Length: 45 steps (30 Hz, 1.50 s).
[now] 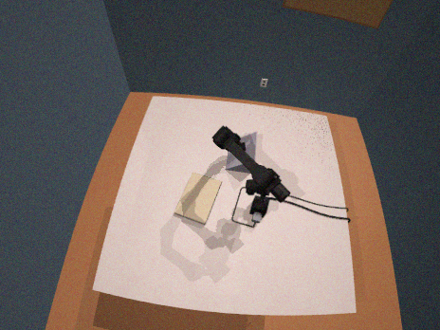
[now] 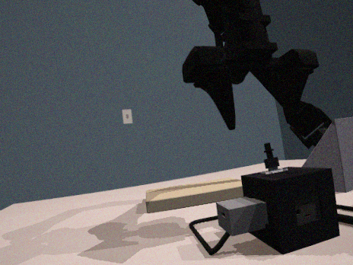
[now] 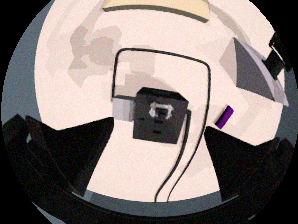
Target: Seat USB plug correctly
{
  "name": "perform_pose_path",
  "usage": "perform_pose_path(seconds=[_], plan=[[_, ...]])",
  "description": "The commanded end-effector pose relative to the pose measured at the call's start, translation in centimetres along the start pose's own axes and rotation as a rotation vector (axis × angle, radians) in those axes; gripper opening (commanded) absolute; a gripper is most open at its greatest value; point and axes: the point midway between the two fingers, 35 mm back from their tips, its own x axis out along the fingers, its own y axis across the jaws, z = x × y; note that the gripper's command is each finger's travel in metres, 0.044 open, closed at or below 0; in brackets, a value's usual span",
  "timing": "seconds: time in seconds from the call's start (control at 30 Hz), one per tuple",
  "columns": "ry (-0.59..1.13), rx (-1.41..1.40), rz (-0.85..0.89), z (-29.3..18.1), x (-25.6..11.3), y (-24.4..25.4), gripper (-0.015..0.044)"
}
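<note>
The black power cube stands on the white table top. The small black USB plug stands in the socket on its top, leaning slightly, with a stem upward and part of its body above the bright socket rim. In the wrist view the plug is seen from above and its orientation is too small to tell. My gripper is wide open and empty, above the cube. In the wrist view its fingers lie on either side of the cube, not touching it.
A grey block projects from the cube's side, with a black cable looping around. A pale yellow slab and a grey wedge are nearby. A purple piece lies beyond the cable.
</note>
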Motion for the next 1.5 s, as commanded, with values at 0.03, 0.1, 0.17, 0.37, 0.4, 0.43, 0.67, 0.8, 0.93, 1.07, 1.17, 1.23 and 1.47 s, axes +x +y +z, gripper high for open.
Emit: perform_pose_path(seconds=[0.03,0.1,0.17,0.37,0.4,0.43,0.67,0.8,0.93,1.07,1.17,1.23,1.47], plan=[[-0.004,0.001,-0.008,0.0,0.7,-0.1,0.0440],[-0.004,0.001,-0.008,0.0,0.9,-0.1,0.0440],[-0.004,0.001,-0.008,0.0,1.1,-0.1,0.0440],[-0.004,0.001,-0.007,0.1,1.7,-0.1,0.0440],[-0.004,0.001,-0.007,0.1,1.8,-0.1,0.0440],[-0.004,0.001,-0.007,0.1,1.9,-0.1,0.0440],[-0.004,0.002,-0.007,0.1,2.6,-0.1,0.0440],[-0.005,0.002,-0.007,0.1,2.9,-0.1,0.0440],[-0.005,0.002,-0.007,0.1,3.0,-0.2,0.0440],[0.000,0.007,-0.007,0.0,2.8,-0.1,0.0414],[0.000,0.007,-0.007,0.0,2.8,-0.1,0.0335],[0.000,0.007,-0.007,0.0,2.8,-0.1,0.0282],[0.000,0.007,-0.007,0.0,2.8,-0.1,0.0099]])
